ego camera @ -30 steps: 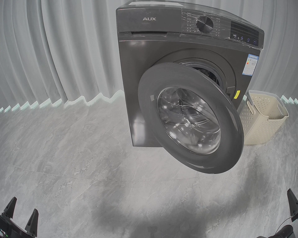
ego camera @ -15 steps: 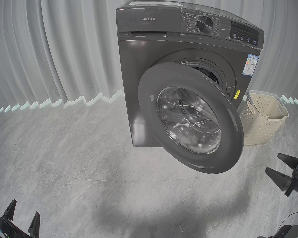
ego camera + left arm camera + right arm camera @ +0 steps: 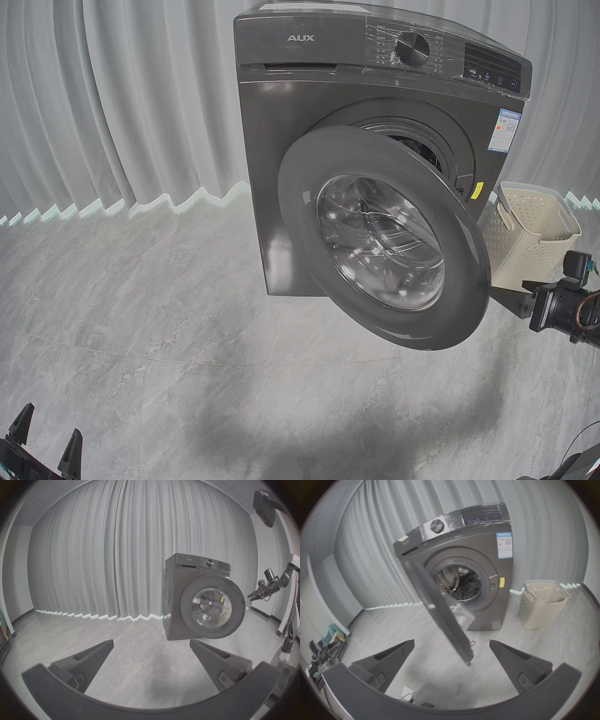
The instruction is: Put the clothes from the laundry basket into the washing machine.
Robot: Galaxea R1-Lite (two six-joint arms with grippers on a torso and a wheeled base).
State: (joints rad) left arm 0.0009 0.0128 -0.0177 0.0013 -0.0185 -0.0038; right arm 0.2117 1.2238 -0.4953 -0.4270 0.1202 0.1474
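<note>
Grey front-loading washing machine (image 3: 300,56) has its round glass-windowed door (image 3: 381,240) swung wide open, and the cream perforated plastic laundry basket (image 3: 519,262) stands upright on the pale marble-look floor (image 3: 156,312), just beside the machine's right side.

The right wrist view looks into the drum, where a dark heap of clothes (image 3: 462,587) sits. The basket looks empty as far as I can see down into it, though its bottom is hidden.

Right gripper (image 3: 450,644) is up off the floor, near the door's free edge, between door and basket. Its fingers are spread wide with nothing in them. Left gripper (image 3: 150,642) is about as high and well back from the machine, also spread wide and carrying nothing.

My read: the loading is pretty much done, or we're on a last trip. Next is either dropping the right arm over the basket rim to check for leftovers, or coming round the door's outer face to push it shut. Either way, it shouldn't clip that door edge.
</note>
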